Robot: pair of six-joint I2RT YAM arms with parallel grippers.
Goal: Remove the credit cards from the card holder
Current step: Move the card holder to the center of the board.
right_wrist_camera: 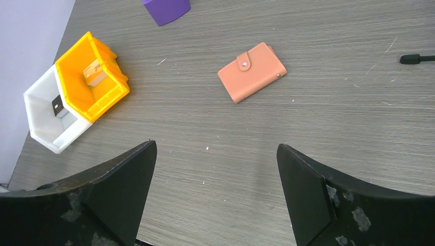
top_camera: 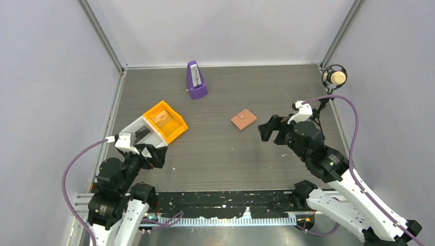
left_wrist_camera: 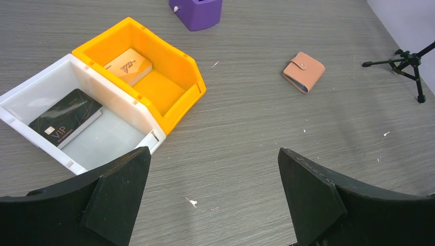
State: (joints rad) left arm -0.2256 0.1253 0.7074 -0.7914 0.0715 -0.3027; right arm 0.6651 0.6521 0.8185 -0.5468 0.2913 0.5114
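Two sets of fingers (right_wrist_camera: 118, 177) were held spread wide and empty: the right gripper (right_wrist_camera: 215, 148) aimed at the clasped card holder (right_wrist_camera: 251, 72), presumably for opening it, the left gripper (left_wrist_camera: 214, 151) poised aside.

Counts: one worktop (top_camera: 220, 159). One card holder (right_wrist_camera: 251, 72), salmon-tan; cards inside it can't be counted, none show. Two open bins, side by side: one orange bin (left_wrist_camera: 185, 78), one white bin (left_wrist_camera: 32, 88). One black-topped stack of cards in the white bin. One pale flat card-like piece (left_wrist_camera: 128, 65) in the orange bin; can't tell if it is a single card or a stack. One purple wedge-shaped object (top_camera: 196, 81). One microphone (top_camera: 336, 78) on one small black tripod (left_wrist_camera: 405, 60). Two robot arms, one tool each, so two tools: left tool (left_wrist_camera: 213, 169), right tool (right_wrist_camera: 215, 159). Two fingers per tool, four fingers total.
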